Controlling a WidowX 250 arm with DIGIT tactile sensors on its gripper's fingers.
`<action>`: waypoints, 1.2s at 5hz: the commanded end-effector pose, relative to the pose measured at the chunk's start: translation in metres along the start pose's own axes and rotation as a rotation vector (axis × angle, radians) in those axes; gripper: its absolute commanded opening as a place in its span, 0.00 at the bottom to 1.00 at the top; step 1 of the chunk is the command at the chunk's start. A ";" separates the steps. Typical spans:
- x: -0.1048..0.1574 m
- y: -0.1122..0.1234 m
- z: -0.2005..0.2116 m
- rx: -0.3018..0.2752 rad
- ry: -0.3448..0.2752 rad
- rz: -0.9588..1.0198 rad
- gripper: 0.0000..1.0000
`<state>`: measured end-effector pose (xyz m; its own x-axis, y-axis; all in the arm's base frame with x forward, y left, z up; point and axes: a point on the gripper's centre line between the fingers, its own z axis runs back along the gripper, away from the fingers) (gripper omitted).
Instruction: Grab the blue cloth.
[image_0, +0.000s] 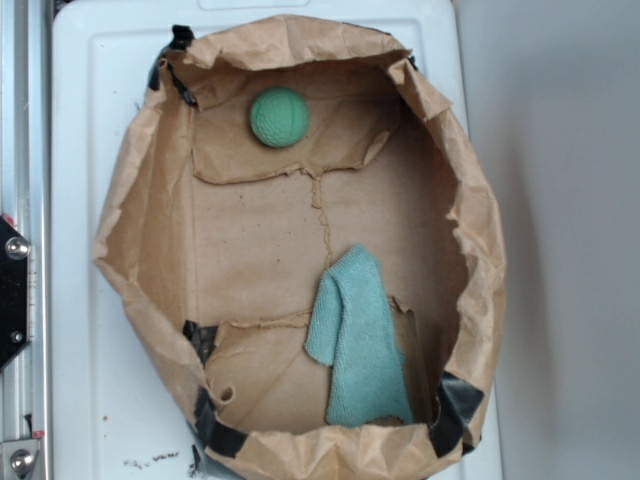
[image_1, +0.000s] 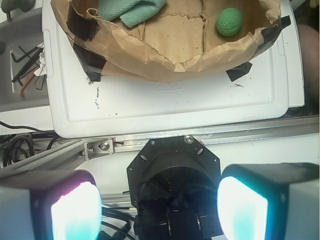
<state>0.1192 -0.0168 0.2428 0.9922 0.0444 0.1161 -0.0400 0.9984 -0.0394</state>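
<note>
The blue cloth (image_0: 358, 335) is a teal terry cloth lying folded on the floor of a brown paper bag (image_0: 140, 210), near its lower right wall. In the wrist view the blue cloth (image_1: 131, 9) shows at the top left, partly cut off by the frame. A round green textured ball (image_0: 279, 117) lies at the bag's far end; it also shows in the wrist view (image_1: 229, 21). My gripper (image_1: 160, 210) is open and empty, its two glowing fingers (image_1: 75, 212) wide apart, far back from the bag over the arm's black base. The gripper is out of the exterior view.
The bag sits on a white plastic lid (image_0: 90, 400) (image_1: 165, 100). An aluminium rail (image_1: 200, 137) runs in front of it. Allen keys (image_1: 25, 60) lie in a tray at the left. Black tape patches (image_0: 455, 405) hold the bag's rim.
</note>
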 end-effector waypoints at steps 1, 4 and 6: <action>0.000 0.000 0.000 0.000 0.000 0.000 1.00; 0.089 -0.002 -0.041 -0.050 -0.127 0.091 1.00; 0.136 0.016 -0.080 -0.047 -0.210 0.185 1.00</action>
<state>0.2608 -0.0052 0.1672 0.9389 0.2103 0.2725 -0.1846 0.9758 -0.1171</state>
